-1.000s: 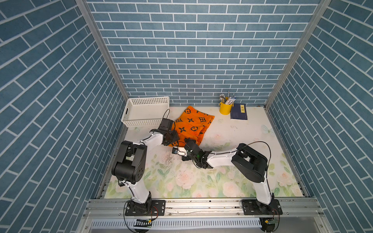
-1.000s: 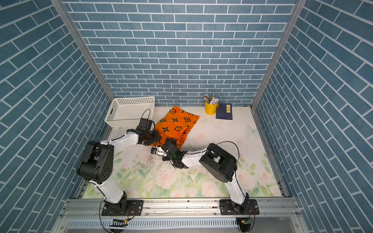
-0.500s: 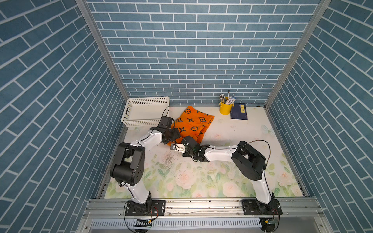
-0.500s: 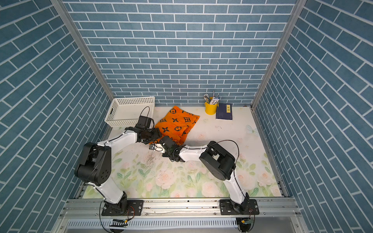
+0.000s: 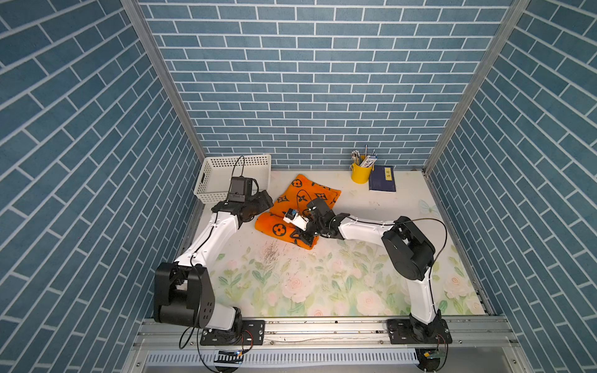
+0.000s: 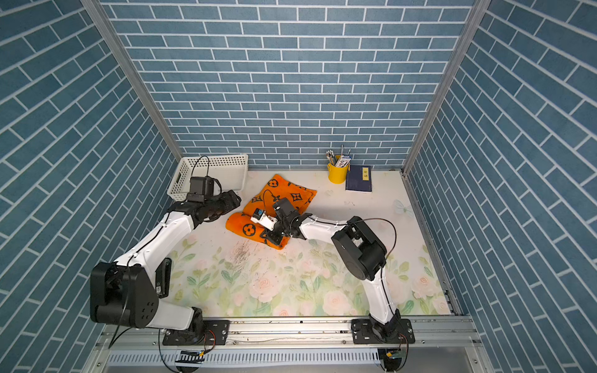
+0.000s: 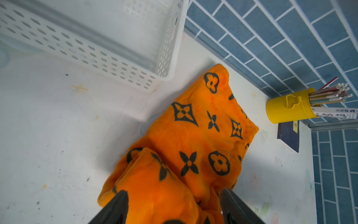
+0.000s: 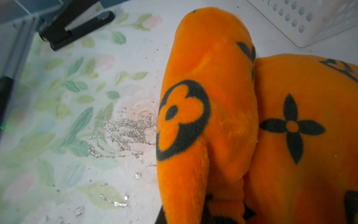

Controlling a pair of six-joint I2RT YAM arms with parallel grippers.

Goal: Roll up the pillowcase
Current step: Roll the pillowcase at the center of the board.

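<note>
Pillowcase (image 5: 318,193) part-rolled at the back left of the table (image 5: 323,284), one tool at each end of the roll.

Near edge is wound into a fat roll (image 8: 209,93). The unrolled tail (image 7: 203,124) lies flat beyond it, just beside the white basket (image 5: 226,190), far corner pointing at the back wall. The roll's long axis runs across the table on a slant, left end farther back and right end nearer the robot. Left tool (image 7: 175,211) hovers wide open above the left end, gripping nothing. Right tool (image 5: 306,239) sits on the right end, and its jaws appear drawn in on a plush fold, though the wrist view hides most of them. Judged purpose: pin the roll so it can't spring open while the next turn is set up. Roughly half the cloth remains flat.
</note>
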